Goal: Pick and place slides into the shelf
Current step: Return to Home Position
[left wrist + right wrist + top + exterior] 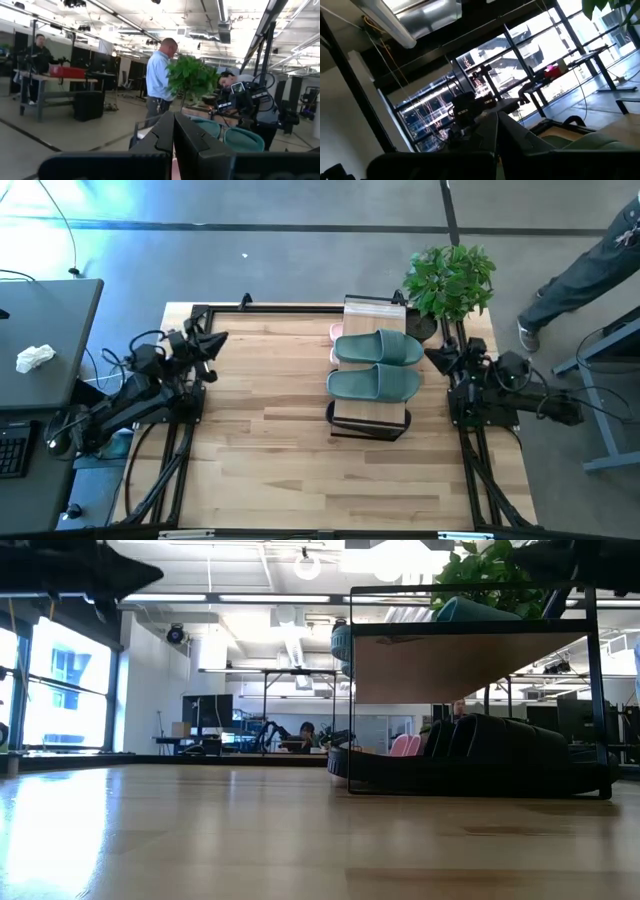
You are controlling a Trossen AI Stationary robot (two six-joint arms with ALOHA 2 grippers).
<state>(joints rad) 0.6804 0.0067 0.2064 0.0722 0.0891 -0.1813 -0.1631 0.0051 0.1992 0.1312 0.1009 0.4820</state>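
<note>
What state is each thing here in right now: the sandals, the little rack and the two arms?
Shelf: upright, holding all three pairs.
Green slides: side by side on top of it.
Black slides: underneath its top.
Pink slides: underneath too, beside the black pair.
Left gripper: jaws shut, empty, at the table's left side.
Right gripper: jaws shut, empty, at its right side.

Open-plan robotics lab

Exposed ceiling ducts (290, 640), a bare concrete floor (300, 260), tall windows (65, 690) and equipment-laden workbenches (55, 77) with people (159, 75) standing about marked it as one.
</note>
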